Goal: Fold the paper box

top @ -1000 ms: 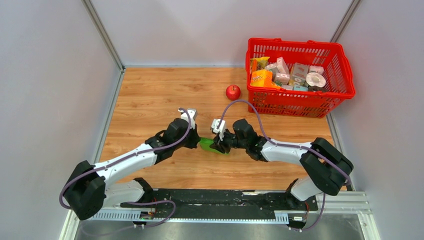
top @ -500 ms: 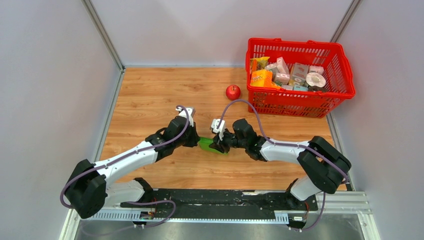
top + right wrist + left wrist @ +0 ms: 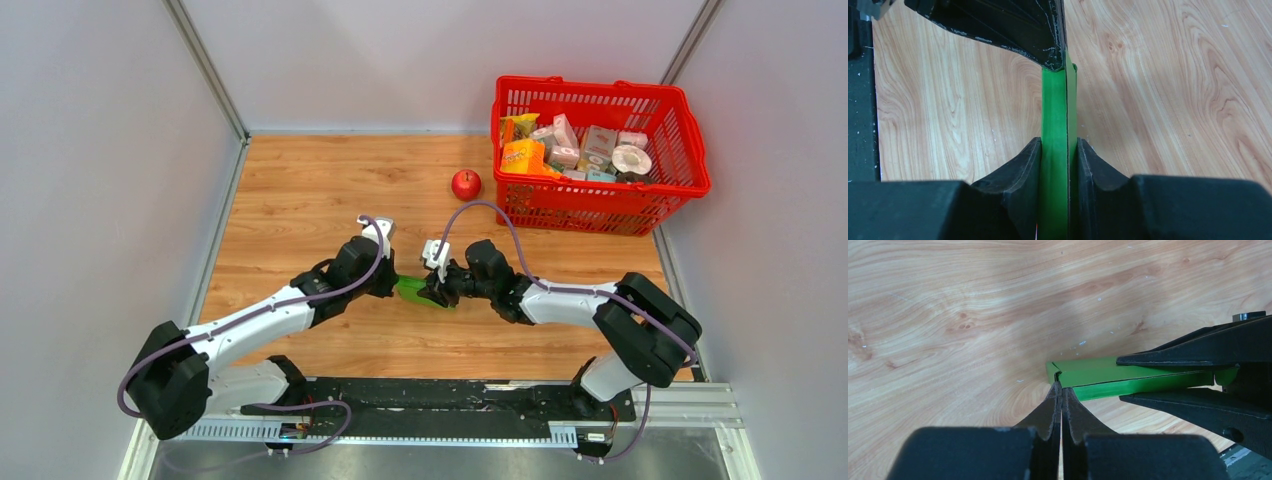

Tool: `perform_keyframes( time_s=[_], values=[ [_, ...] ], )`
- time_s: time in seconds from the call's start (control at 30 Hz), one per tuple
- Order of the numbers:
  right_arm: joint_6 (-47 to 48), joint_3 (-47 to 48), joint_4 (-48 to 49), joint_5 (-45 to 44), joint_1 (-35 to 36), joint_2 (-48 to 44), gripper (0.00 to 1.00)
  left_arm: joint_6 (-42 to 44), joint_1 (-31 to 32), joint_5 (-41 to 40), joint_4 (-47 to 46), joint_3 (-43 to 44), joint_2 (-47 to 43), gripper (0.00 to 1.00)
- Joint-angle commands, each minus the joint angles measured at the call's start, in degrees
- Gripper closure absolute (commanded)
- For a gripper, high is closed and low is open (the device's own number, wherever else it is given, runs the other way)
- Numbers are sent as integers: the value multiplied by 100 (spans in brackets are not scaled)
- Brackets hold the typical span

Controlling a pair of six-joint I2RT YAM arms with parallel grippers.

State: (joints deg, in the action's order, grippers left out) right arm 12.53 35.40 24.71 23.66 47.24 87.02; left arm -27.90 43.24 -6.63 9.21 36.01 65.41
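the left gripper (image 3: 392,282) is pressing its jaws together on a thin edge at the left corner of the paper box (image 3: 412,290), which is held up between the two arms near the middle of the wooden table (image 3: 300,200). the right gripper (image 3: 433,292) is clamping the box's other end, one finger pressing on each face. farther right, a red apple (image 3: 465,184) is resting beside a red basket (image 3: 600,84) holding packages.
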Motion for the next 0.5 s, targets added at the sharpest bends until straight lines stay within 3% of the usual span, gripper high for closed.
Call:
perform_keyframes(
  time_s=[0.0, 0.3, 0.47],
  values=[
    [82, -86, 174, -248, -13, 78, 82, 268, 44, -110, 230, -199, -2, 100],
    [-155, -191, 482, -292, -14, 60, 78, -22, 289, -224, -94, -287, 165, 100],
    [-129, -217, 465, -292, -22, 69, 78, 223, 580, -734, -376, -533, 279, 100]
  ],
)
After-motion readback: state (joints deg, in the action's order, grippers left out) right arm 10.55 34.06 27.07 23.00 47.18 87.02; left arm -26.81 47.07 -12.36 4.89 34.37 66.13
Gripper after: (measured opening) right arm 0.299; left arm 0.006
